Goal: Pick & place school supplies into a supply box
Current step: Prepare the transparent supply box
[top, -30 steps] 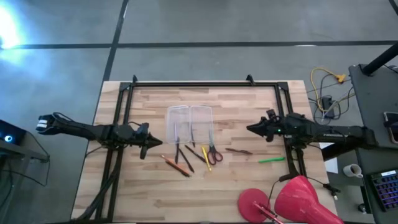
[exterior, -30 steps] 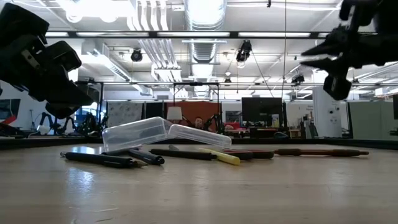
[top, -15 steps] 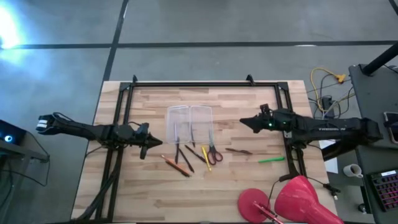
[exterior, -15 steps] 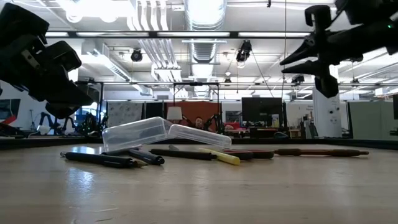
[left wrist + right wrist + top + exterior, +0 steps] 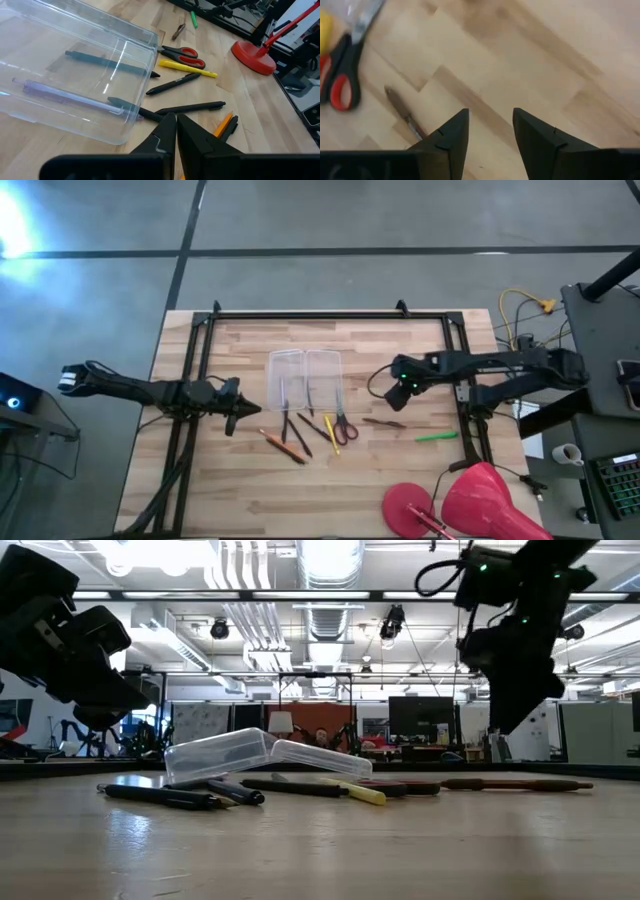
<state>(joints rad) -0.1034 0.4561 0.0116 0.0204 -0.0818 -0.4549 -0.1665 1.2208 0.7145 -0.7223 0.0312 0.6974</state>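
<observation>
Brown pen [image 5: 384,422]: the thing my next move turns on, lying flat on the worktop [image 5: 400,470], just below and slightly left of the right gripper [image 5: 398,393] in the high view.
Pen's long axis: roughly left to right across the worktop, a little slanted; in the right wrist view the pen [image 5: 404,114] runs diagonally beside my gripper's near finger, not between the two.
Right gripper: hanging above the wood with its fingers [image 5: 447,137] spread apart and nothing between them; the gap frames bare board, so I judge a short shift toward the pen and a turn across its length are needed before I close.
Nearer arm: the right one, plainly; the left gripper [image 5: 237,411] waits on the far side of the supply box [image 5: 306,377], its jaws pressed together and empty.
Supply box: clear plastic, lying open in two halves at mid-worktop, with two dark pens and a pale one visible under it from the left wrist view.
Other supplies: red-handled scissors [image 5: 343,426] and a yellow pen [image 5: 331,434] lie just below the box, dark pens and an orange pencil [image 5: 281,446] to their left, and a green pen [image 5: 437,437] sits right of the brown one, all outside the box.
Risk, as I see it: a thin pen flat on wood may roll or skid if I come down off-centre.
</observation>
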